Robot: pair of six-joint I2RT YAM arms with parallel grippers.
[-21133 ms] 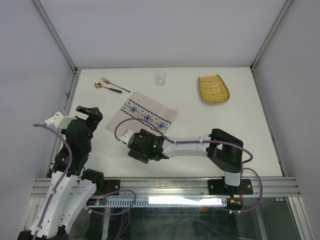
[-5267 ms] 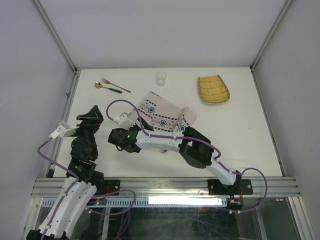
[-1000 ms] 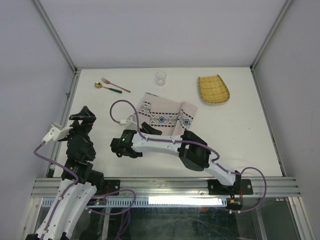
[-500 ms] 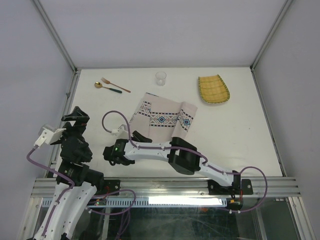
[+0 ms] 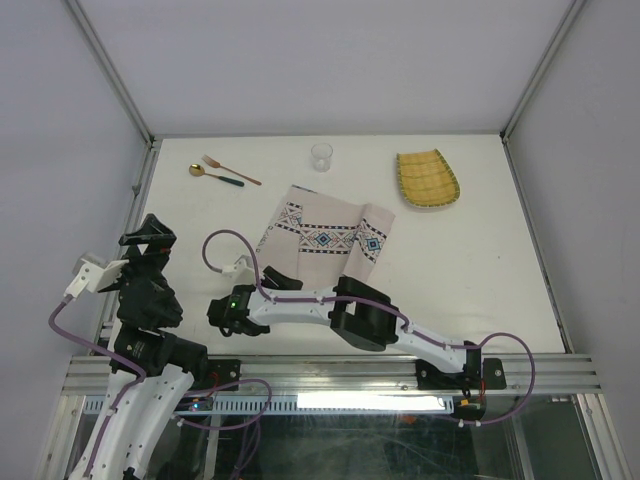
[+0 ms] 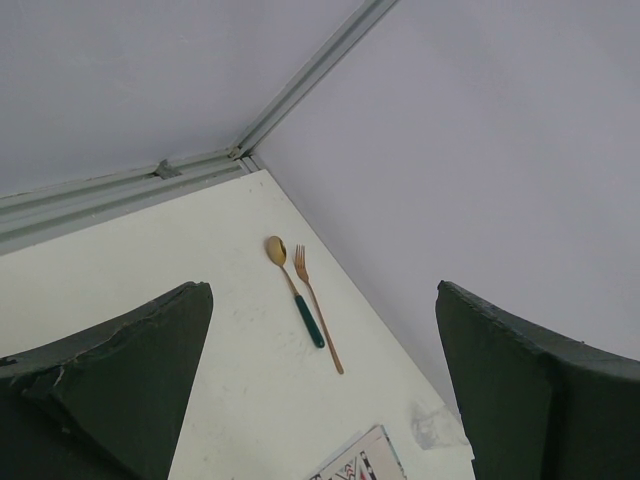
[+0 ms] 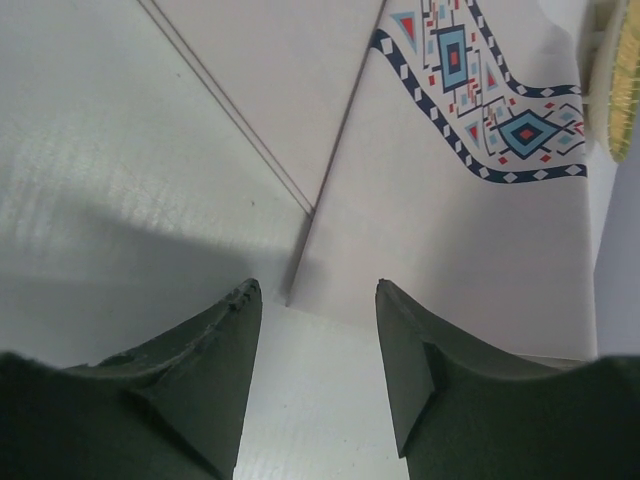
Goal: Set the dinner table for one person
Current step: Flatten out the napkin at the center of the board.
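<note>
The right hand [image 7: 315, 290], half open and empty, hangs over the large matte white rectangular surface [image 5: 480, 260]. The near corner of the pale blue-red banded cloth placemat [image 7: 470, 230] lies just ahead, stretching away rightward. The left hand [image 6: 325, 295] gapes empty.

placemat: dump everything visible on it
The long pale cloth placemat with a blue-red patterned band lies partly folded on the large white tabletop, mid-table, slightly askew. A geometric diamond band crosses it near the far end; the rest is plain. The right arm covers its near edge. The open right hand sits at its near left corner; contact unclear.
</note>
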